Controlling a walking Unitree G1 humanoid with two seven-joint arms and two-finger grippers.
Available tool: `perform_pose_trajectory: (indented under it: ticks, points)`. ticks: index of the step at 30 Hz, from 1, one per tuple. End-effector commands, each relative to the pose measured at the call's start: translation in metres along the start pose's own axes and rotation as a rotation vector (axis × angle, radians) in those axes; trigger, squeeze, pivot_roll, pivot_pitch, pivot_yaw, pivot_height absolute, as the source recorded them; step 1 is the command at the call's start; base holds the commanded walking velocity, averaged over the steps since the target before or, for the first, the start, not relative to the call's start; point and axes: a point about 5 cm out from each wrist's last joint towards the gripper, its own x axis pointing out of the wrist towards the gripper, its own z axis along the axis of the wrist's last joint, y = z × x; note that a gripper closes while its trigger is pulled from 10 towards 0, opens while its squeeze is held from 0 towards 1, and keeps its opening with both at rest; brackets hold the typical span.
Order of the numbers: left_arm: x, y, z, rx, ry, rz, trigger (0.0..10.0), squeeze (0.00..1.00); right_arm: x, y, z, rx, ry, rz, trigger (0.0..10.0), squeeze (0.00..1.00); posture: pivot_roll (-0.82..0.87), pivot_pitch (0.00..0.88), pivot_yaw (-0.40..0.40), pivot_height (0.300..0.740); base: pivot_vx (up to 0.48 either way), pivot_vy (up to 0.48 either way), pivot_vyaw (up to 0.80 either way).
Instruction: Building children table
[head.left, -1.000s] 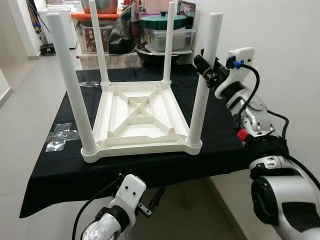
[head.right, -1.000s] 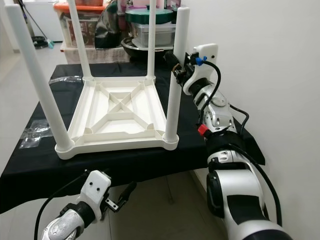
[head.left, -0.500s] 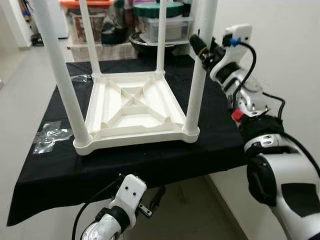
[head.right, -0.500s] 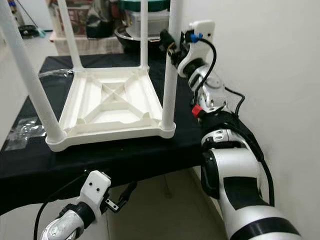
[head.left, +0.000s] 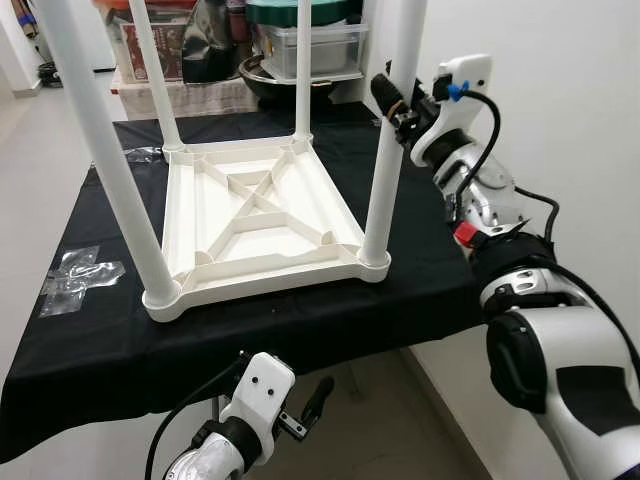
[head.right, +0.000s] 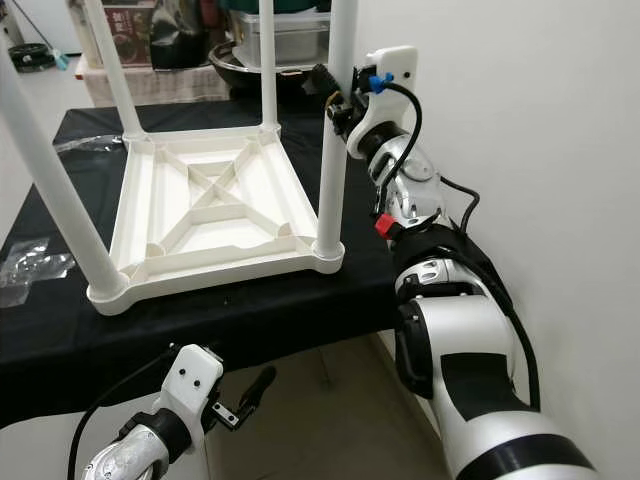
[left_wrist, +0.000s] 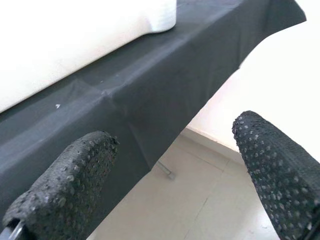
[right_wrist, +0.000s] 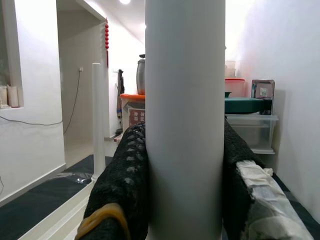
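White wall (head.left: 560, 90), pale tiled floor (head.left: 40, 140), black-draped table (head.left: 420, 290), stacked storage bins (head.left: 300, 45)

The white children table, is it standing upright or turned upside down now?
Upside down. The white table rests on its top on the black cloth, its legs pointing up; the right gripper is shut on the near right leg.

My head cameras look forward and down, sharing the black-clothed tabletop (head.left: 90, 340) and upturned white plastic table (head.left: 255, 225). My right wrist camera sits close against a round white leg (right_wrist: 184, 120); my left looks past the tabletop's edge.
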Motion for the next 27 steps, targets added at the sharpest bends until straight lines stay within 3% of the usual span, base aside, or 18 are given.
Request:
perform_pose_trajectory:
  ticks: [1, 4, 7, 8, 13, 14, 22, 27]
  points:
    - [-0.002, -0.001, -0.001, 0.0, 0.015, -0.001, 10.0, 0.0, 0.005, 0.009, 0.004, 0.029, -0.029, 0.044, 10.0, 0.0, 0.05, 0.056, -0.078, 0.74, 0.0, 0.0, 0.0]
    - [-0.002, -0.001, -0.001, -0.003, 0.014, -0.001, 10.0, 0.0, 0.004, 0.009, 0.005, 0.067, -0.06, 0.044, 10.0, 0.0, 0.05, 0.054, -0.075, 0.74, 0.0, 0.0, 0.0]
    - [-0.002, -0.002, -0.001, -0.004, 0.009, -0.001, 10.0, 0.0, 0.002, 0.009, 0.003, 0.031, -0.056, 0.046, 10.0, 0.0, 0.05, 0.045, -0.075, 0.74, 0.0, 0.0, 0.0]
    - [-0.002, -0.002, -0.001, -0.004, 0.009, -0.001, 10.0, 0.0, 0.0, 0.009, 0.0, 0.021, -0.048, 0.041, 10.0, 1.0, 0.05, 0.034, -0.072, 0.74, 0.0, 0.0, 0.0]
    - [-0.002, -0.002, -0.002, -0.003, 0.01, 0.0, 10.0, 0.0, -0.004, 0.012, -0.007, 0.028, -0.037, 0.069, 10.0, 1.0, 0.05, 0.026, -0.073, 0.74, 0.0, 0.0, 0.0]
    - [-0.002, -0.001, -0.002, -0.003, 0.011, 0.001, 10.0, 0.0, -0.006, 0.013, -0.01, 0.012, -0.036, 0.066, 10.0, 0.0, 0.05, 0.024, -0.071, 0.74, 0.0, 0.0, 0.0]
    - [-0.002, 0.0, -0.001, 0.017, 0.001, 0.009, 10.0, 0.0, -0.008, 0.01, -0.01, -0.002, -0.042, 0.029, 10.0, 0.0, 0.06, 0.013, -0.069, 0.74, 0.0, 0.0, 0.0]
    - [-0.002, 0.001, -0.001, 0.023, -0.001, 0.011, 10.0, 0.0, -0.008, 0.007, -0.006, -0.015, -0.057, 0.009, 10.0, 0.0, 0.05, 0.014, -0.068, 0.74, 0.3, -0.321, 0.0]
